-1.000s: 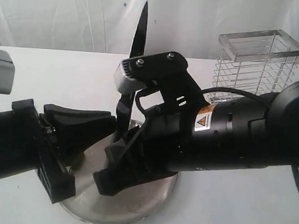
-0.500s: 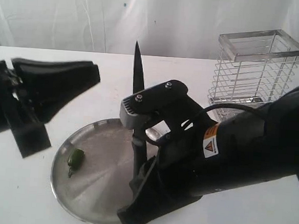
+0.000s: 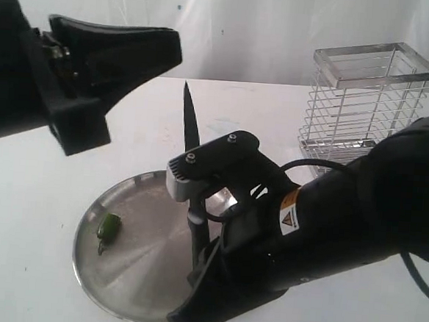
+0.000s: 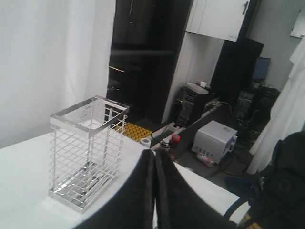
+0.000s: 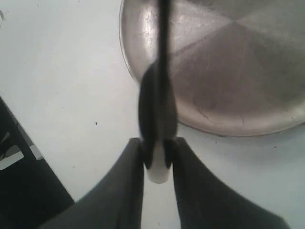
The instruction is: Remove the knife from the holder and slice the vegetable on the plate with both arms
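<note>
Exterior view first: the right gripper (image 3: 201,274) sits low over the near edge of the plate (image 3: 129,273), clamped on the knife (image 3: 191,174) by its black handle. The blade stands almost upright, tip pointing up, dark against the white table (image 3: 43,193). On the plate's left side lies the vegetable (image 3: 107,228), small and glossy green, well apart from the knife and from both grippers. Up in the top left corner, the left gripper (image 3: 160,43) hangs high above the table, nowhere near the plate, with nothing in it. Back right stands the holder (image 3: 366,105), upright on the table behind the right arm (image 3: 358,215).

Over to the left wrist view: the left gripper (image 4: 154,191) shows its two black fingers (image 4: 138,200) pressed together, barely a slit between them, gripping nothing. Beyond them is the holder (image 4: 86,152), its wire walls and flat steel rim clear, and a cluttered room past the table's edge.

Now the right wrist view: the right gripper (image 5: 157,164) has its fingers (image 5: 128,191) tight on either side of the knife (image 5: 159,95), pinching the butt of the handle. The knife runs up towards the camera, out over the rim of the plate (image 5: 238,86). Bare brushed steel fills what shows of the plate here; the vegetable is out of this shot.
</note>
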You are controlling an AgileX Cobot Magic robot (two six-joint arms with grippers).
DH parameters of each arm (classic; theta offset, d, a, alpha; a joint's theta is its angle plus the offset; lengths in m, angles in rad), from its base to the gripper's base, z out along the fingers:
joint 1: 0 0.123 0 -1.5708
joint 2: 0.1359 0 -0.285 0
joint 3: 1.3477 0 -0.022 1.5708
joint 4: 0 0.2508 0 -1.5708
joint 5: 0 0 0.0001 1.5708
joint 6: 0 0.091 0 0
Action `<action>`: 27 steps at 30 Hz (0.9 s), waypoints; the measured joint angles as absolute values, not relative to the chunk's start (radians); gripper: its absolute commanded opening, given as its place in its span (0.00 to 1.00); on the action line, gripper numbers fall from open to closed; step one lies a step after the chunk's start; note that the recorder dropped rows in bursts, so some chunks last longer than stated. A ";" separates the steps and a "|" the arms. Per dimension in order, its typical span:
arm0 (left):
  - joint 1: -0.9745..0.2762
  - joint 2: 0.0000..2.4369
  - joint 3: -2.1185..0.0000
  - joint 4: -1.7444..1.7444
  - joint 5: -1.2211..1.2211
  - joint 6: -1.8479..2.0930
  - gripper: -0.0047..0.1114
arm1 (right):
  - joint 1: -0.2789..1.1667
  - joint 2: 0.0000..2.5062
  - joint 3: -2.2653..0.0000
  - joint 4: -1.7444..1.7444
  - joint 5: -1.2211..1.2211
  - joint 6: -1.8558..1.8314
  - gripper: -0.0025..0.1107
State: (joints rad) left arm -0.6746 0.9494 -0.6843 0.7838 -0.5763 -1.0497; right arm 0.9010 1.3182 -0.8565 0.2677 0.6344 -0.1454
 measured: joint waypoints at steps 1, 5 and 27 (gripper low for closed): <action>-0.675 0.967 -0.693 0.789 -0.595 -1.062 0.04 | 0.901 1.318 -0.856 0.268 0.634 -0.148 0.02; -0.675 1.028 -0.715 0.804 -0.632 -1.095 0.04 | 0.901 1.318 -0.859 0.268 0.634 -0.153 0.02; -0.675 1.138 -0.717 0.911 -0.417 -1.079 0.04 | 0.901 1.318 -0.862 0.268 0.661 -0.167 0.02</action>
